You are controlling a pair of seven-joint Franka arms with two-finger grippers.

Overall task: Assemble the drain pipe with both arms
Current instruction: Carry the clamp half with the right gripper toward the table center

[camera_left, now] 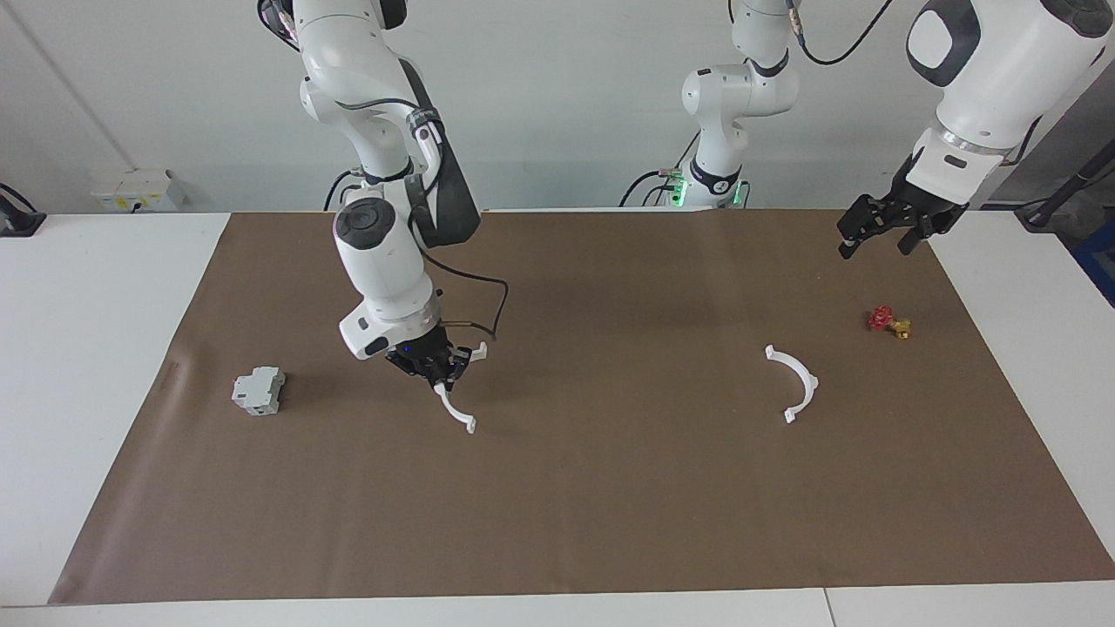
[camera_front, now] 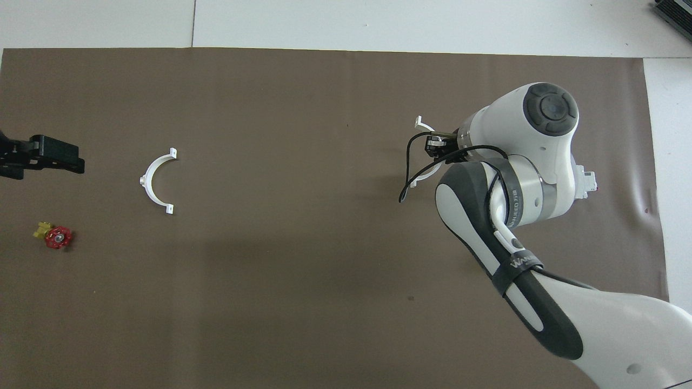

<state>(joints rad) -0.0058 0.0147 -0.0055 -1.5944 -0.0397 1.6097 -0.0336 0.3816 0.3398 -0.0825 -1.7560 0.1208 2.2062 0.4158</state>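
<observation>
The right gripper (camera_left: 438, 373), clamped on one white half-ring (camera_left: 454, 402), carried it above the mat. The other half-ring (camera_left: 794, 383) lay flat, apparently to one side of the waiting, spread left gripper (camera_left: 878, 233); mating came next.

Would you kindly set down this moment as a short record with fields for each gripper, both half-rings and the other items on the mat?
right gripper: shut on held half-ring, raised over the mat
left gripper: open, waiting above the mat's side
free half-ring: flat on the mat, toward the left arm's end
valve: near the free half-ring
grey block: toward the right arm's end
</observation>
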